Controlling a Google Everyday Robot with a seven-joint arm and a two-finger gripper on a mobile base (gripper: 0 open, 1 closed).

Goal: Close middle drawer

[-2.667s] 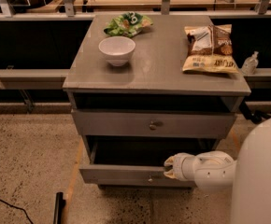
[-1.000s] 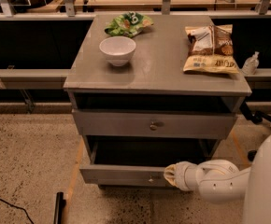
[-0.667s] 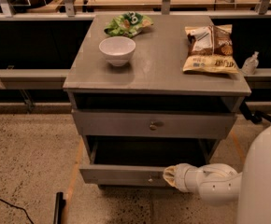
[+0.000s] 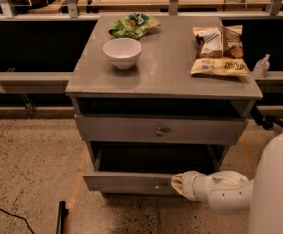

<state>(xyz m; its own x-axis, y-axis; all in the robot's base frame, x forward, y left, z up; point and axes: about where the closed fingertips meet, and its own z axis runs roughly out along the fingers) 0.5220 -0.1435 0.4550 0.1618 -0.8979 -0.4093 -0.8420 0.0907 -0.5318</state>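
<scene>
Camera view, tool (image 4: 176, 184) against pulled-out middle drawer (image 4: 127, 181), tool state unclear, bowl (image 4: 122, 52), chip bag (image 4: 218, 50) on top

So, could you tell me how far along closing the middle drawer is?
Done: the gripper is at the front panel of the grey wooden middle drawer, beside its round metal knob. In hand: the push. Left: the drawer stands pulled out, dark inside showing; it must slide in.

The grey middle drawer (image 4: 127, 182) — flat front, one round knob (image 4: 157, 185) — stands pulled out beyond the bench's (image 4: 166, 77) front edge; the gripper (image 4: 177, 184) is at its front, just right of the knob.
</scene>
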